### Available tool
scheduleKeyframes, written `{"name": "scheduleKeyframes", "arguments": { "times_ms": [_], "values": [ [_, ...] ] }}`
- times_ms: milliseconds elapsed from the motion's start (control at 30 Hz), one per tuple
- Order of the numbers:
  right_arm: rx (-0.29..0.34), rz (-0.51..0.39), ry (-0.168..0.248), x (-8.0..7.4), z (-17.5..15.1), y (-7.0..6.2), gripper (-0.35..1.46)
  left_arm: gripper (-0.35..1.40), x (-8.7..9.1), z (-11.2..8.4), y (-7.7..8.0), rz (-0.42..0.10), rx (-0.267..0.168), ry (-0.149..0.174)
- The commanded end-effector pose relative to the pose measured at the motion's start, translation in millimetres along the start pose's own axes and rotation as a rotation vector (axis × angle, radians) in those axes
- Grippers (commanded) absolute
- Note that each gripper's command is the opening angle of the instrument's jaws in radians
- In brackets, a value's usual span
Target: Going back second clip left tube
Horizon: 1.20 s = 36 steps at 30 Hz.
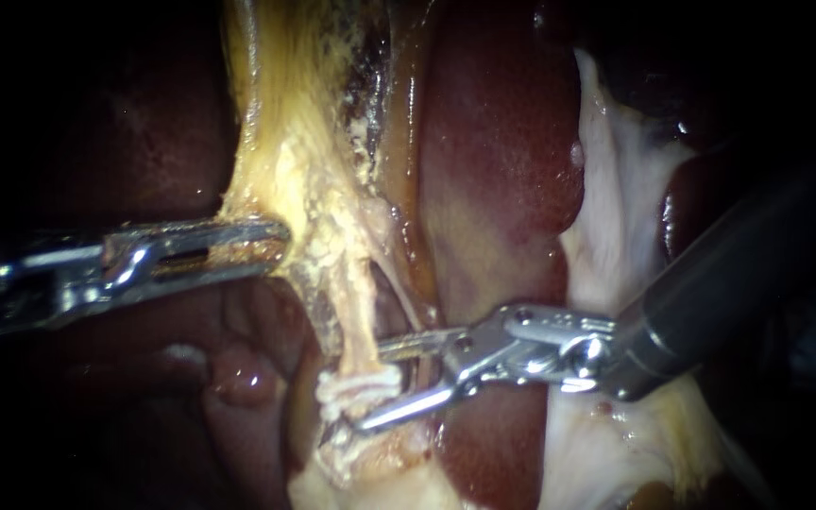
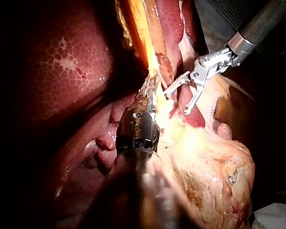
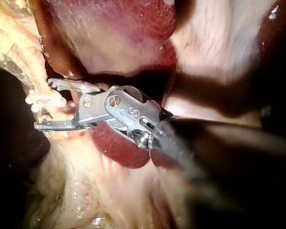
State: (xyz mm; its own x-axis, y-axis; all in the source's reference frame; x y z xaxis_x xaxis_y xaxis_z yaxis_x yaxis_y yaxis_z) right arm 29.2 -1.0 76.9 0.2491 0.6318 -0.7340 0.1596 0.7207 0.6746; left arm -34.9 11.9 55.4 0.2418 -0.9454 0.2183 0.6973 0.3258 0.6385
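Right of the tube (image 1: 351, 326), right instrument (image 1: 375, 387) lies level, jaws parted astride the clip (image 1: 351, 389). Tube runs near to far. Left instrument (image 1: 283, 247) clamps yellow tissue (image 1: 280, 179).

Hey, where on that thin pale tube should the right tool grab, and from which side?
Likely the bare stretch of the tube just above the white clip, from the right with the right tool: the tube runs almost upright, so open jaws cross it squarely.
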Motion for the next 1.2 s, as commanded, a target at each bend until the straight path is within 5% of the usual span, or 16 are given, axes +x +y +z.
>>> {"name": "scheduleKeyframes", "arguments": {
  "times_ms": [33,567,767,1033,1200],
  "values": [
    [-0.004,-0.005,0.001,0.3,-0.7,-0.1,0.6,-0.35,0.0,0.0,0.0,0.0,0.0,0.0],
    [-0.073,-0.217,0.006,8.6,-11.4,-2.8,0.6,-0.35,0.4,0.7,0.7,0.004,-0.001,-0.002],
    [-0.071,-0.279,0.002,9.0,-11.7,-3.3,0.6,-0.35,1.6,3.3,1.9,0.018,-0.006,-0.01],
    [-0.072,-0.347,-0.003,8.5,-11.5,-3.1,0.6,-0.35,2.9,9.7,4.6,0.008,-0.012,0.038],
    [-0.073,-0.359,-0.005,8.5,-11.1,-3.0,0.6,-0.35,2.8,11.9,5.1,0.012,-0.014,0.049]
  ]
}}
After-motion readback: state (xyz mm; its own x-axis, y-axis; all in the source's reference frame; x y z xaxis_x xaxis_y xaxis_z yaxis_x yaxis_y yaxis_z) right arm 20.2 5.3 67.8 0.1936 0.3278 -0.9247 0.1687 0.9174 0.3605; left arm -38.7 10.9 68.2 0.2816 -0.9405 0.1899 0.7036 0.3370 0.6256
